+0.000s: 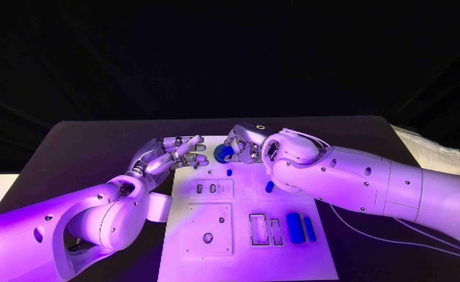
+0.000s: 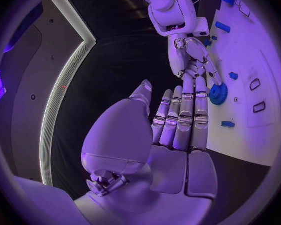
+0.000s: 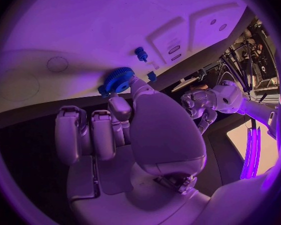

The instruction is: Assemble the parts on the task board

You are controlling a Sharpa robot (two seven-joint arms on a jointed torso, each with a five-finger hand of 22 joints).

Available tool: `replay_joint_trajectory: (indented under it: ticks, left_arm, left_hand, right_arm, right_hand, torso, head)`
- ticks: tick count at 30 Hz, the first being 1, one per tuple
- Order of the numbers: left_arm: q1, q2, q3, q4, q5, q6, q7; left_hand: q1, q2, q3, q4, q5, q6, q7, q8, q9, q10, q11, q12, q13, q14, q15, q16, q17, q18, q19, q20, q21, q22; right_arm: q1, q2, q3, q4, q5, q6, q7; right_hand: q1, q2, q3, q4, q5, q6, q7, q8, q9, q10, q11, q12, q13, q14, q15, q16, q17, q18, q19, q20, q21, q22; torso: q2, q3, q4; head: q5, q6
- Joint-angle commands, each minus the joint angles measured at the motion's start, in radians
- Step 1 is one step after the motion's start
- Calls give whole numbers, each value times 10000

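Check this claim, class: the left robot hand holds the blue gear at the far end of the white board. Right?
Wrong hand. The right robot hand holds the blue gear, as the right wrist view shows; the left robot hand is open beside it. The rest stands.

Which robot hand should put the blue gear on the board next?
The right robot hand, probably: it already holds the blue gear over the task board. The left robot hand is nearby with nothing in it.
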State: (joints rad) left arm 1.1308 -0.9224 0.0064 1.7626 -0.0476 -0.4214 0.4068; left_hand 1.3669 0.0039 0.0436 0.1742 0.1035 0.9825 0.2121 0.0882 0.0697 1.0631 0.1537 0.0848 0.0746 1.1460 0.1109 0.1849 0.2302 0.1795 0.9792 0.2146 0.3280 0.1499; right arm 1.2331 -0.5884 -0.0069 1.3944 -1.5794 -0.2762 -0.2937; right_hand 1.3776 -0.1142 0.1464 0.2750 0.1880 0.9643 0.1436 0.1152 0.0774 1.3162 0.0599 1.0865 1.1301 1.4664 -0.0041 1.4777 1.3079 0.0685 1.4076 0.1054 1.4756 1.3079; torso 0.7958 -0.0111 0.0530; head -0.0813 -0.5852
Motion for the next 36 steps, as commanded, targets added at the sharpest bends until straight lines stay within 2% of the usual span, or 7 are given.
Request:
replay_joint_trajectory:
  ticks: [1, 10, 19, 23, 27, 32, 36]
  left_arm:
    - [9, 22, 7, 10, -48, 169, 42]
    - [9, 41, 7, -6, -48, 168, 39]
    - [9, 33, 7, 1, -48, 165, 33]
    - [9, 29, 7, -2, -48, 167, 27]
    - [9, 20, 7, -12, -48, 171, 19]
    - [8, -2, 7, -36, -48, 170, 10]
    - [8, -17, 7, -47, -48, 172, 18]
  left_hand:
    - [87, -14, 5, -64, -50, 15, 26, -43, -11, 6, 75, -59, -3, -85, -15, -37, 9, 19, 33, 22, 2, -9]
    - [111, -1, 19, -89, -47, 16, 27, -50, -11, 6, 75, -68, -4, -84, -15, -45, 19, 20, 33, 22, 2, -9]
    - [126, 7, 27, -104, -46, 17, 27, -54, -11, 6, 76, -73, -5, -85, -15, -49, 24, 20, 33, 21, 2, -10]
    - [126, 7, 27, -104, -46, 17, 27, -54, -11, 6, 76, -73, -5, -85, -15, -49, 24, 20, 33, 21, 2, -10]
    - [126, 7, 27, -104, -46, 17, 27, -54, -11, 6, 76, -73, -5, -85, -15, -49, 24, 20, 33, 21, 2, -10]
    - [141, 15, 36, -122, -46, 17, 29, -60, -11, 5, 76, -79, -5, -85, -14, -55, 31, 20, 32, 21, 2, -10]
    - [144, 16, 38, -125, -45, 16, 29, -62, -11, 4, 77, -80, -6, -86, -14, -56, 32, 20, 32, 21, 1, -10]
  right_arm:
    - [-14, 66, -4, -41, 179, 336, 103]
    - [-60, 293, -22, -408, -27, 615, -185]
    - [-110, 370, -27, -516, -418, 434, -273]
    - [-126, 292, -27, -409, -472, -38, -216]
    - [-146, 90, -22, -195, -312, -855, 64]
    - [-155, -376, 9, 250, 443, -2278, 1087]
    - [-101, -839, 48, 632, 1149, -2630, 1694]
  right_hand:
    - [-99, 30, -56, 47, 44, 54, 15, -54, -25, 59, -22, 44, -3, 692, -96, 54, 898, -166, 35, -67, 26, 320]
    - [-197, -104, -316, 30, 40, -367, 130, -399, -129, -167, 74, -238, -237, 689, -26, 56, 923, -148, -38, -28, -21, 227]
    - [-29, -71, -302, -61, 26, -353, 132, -414, -108, -155, 78, -200, -205, 695, -13, 69, 952, -156, -7, -7, -4, 273]
    - [92, -10, -253, -124, 54, -284, 119, -393, -93, -96, 66, -99, -119, 697, -20, 72, 958, -164, 22, -4, 12, 315]
    - [136, 9, -230, -149, 113, -261, 115, -390, -90, -50, 60, -21, -52, 696, -25, 68, 953, -169, 40, -6, 23, 340]
    - [217, 41, -183, -199, 225, -211, 106, -381, -86, -8, 49, 47, 6, 683, -33, 37, 897, -166, 33, -12, 19, 329]
    - [206, 12, -201, -202, 223, -219, 109, -391, -89, 5, 52, 69, 25, 684, -33, 39, 903, -166, 34, -13, 19, 330]
  torso:
    - [3, -8, 7]
    - [4, -12, 18]
    - [-1, -9, -6]
    - [-2, 7, 0]
    - [-3, 13, 0]
    - [-12, 26, -37]
    - [-16, 21, -45]
  head:
    - [-10, -14]
    - [3, -39]
    - [-3, -38]
    - [-12, -46]
    - [-4, -54]
    - [22, -35]
    - [2, -9]
